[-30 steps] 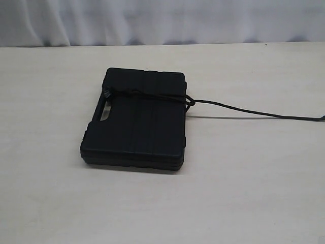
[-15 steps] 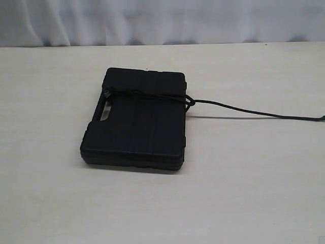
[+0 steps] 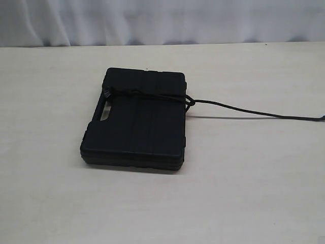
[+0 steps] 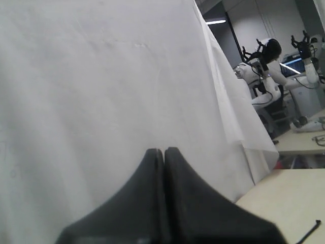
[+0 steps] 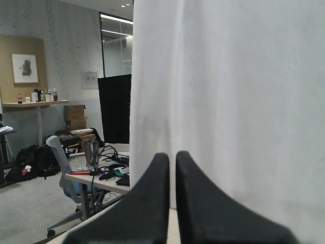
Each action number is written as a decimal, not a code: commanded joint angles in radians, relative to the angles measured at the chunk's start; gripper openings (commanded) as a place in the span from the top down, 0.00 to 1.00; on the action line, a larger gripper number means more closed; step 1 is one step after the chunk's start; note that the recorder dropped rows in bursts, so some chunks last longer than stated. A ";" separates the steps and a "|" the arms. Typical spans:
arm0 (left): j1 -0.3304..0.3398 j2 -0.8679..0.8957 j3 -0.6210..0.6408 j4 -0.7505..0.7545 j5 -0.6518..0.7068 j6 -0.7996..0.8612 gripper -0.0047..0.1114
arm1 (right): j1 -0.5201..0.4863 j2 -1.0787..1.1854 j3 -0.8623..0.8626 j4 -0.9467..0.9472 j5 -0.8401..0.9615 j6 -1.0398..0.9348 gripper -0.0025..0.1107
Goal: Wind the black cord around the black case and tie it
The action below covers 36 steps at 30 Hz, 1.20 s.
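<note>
1. Currently the case (image 3: 134, 122) lies flat on the table (image 3: 244, 198), centre-left of the exterior frame. The cord (image 3: 228, 105) crosses the lid near its far edge, from the handle cut-out side to the right edge. There it bunches into a twist, and the tail runs off to the right edge of the frame.
2. Risk: there is only one band, close to the far end of the case. It would likely slide off that end if the case is lifted or the tail is tugged.
3. Risk: it cannot be told whether the twist is a real knot. If it is only a crossing, a pull on the tail would loosen it rather than cinch it.
4. Risk: the long tail lies loose on the table. An arm reaching in could snag it and drag the case.
5. Left gripper (image 4: 164, 152): jaws pressed together, empty and touching nothing, facing the white curtain (image 4: 101, 91). A thin dark line at the lower right of that view may be the cord's end, but it is too small to say.
6. Right gripper (image 5: 172, 157): closed to a thin sliver and empty, also facing the curtain. Neither gripper shows in the exterior view.
</note>
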 commanded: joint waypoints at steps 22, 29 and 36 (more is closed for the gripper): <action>-0.002 -0.005 0.002 -0.001 0.085 -0.001 0.96 | -0.001 -0.006 0.005 -0.010 0.011 0.004 0.94; -0.002 -0.005 0.002 -0.003 0.087 -0.001 0.96 | -0.001 -0.006 0.005 -0.010 0.011 0.004 0.94; 0.000 -0.009 0.002 0.293 0.097 -0.428 0.96 | -0.001 -0.006 0.005 -0.010 0.011 0.004 0.94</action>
